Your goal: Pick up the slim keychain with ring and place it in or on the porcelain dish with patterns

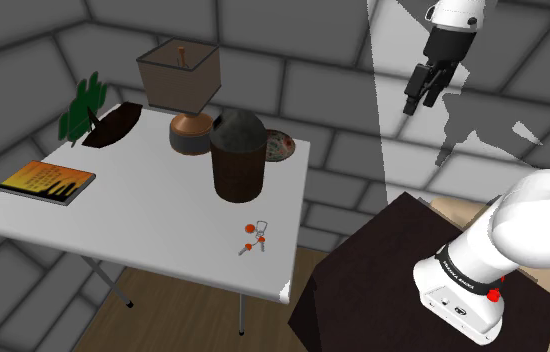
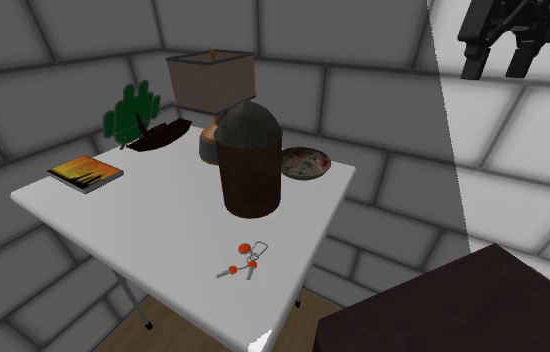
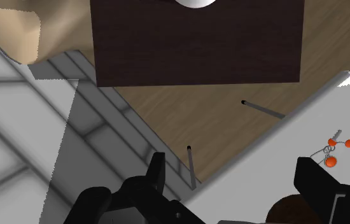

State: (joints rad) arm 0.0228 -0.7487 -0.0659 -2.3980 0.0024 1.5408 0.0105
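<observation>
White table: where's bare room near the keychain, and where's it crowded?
Bare: the white table between the orange-covered book and the dark brown domed bin, and the front strip around the orange-tagged keychain. Crowded: the back, where brown-shaded lamp, bin and round patterned dish cluster.

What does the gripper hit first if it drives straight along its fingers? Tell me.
Probably the white table, at its bare edge beside the keychain; the open gripper aims so near the rim that it might pass to the wooden floor.
</observation>
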